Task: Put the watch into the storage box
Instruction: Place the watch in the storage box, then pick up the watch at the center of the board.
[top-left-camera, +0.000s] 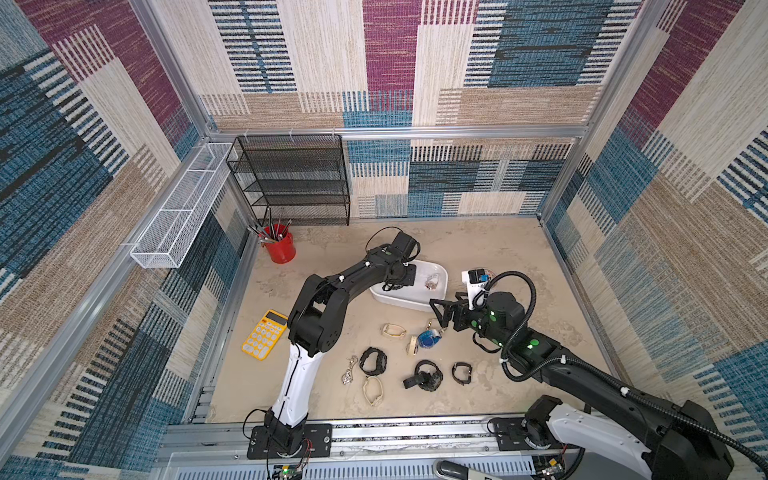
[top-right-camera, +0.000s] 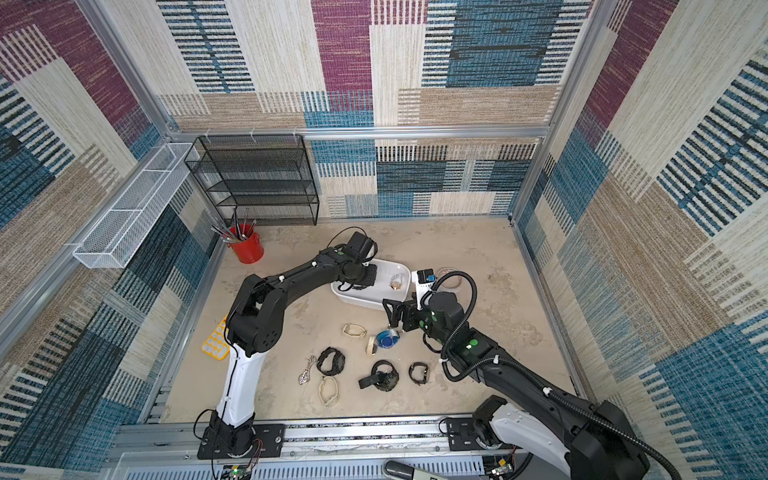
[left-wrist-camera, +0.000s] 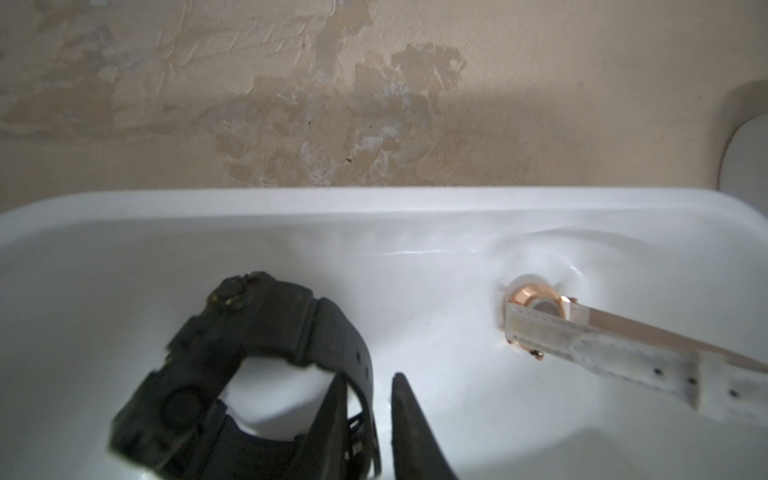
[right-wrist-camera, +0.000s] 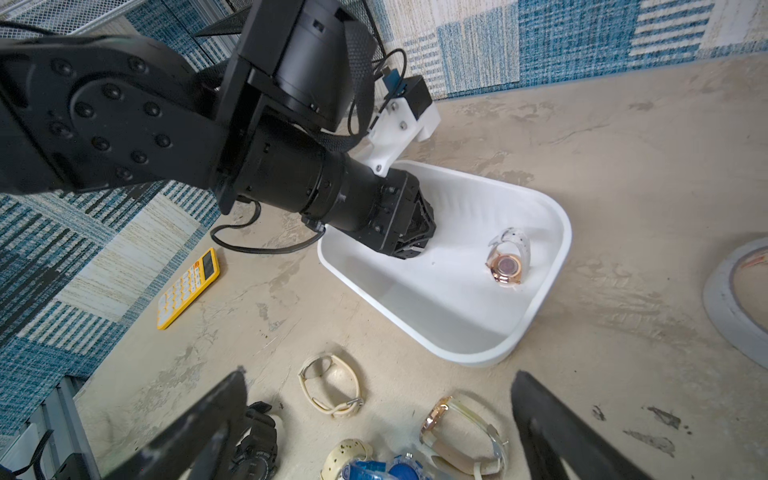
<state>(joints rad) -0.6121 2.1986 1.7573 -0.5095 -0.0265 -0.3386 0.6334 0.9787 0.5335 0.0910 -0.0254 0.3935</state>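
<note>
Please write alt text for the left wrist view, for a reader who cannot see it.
A black watch is inside the white storage box, close beside one dark robot fingertip. A rose-gold watch with a white strap lies further along the box floor. Stained beige table shows beyond the rim.

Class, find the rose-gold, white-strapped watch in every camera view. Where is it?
Top view: rose-gold watch, just right of centre, in the storage box.
Top view: watch near centre, same box end.
Left wrist: watch in the box, apart from the black watch.
Right wrist: watch on the box floor.
Landmark: the white box.
</note>
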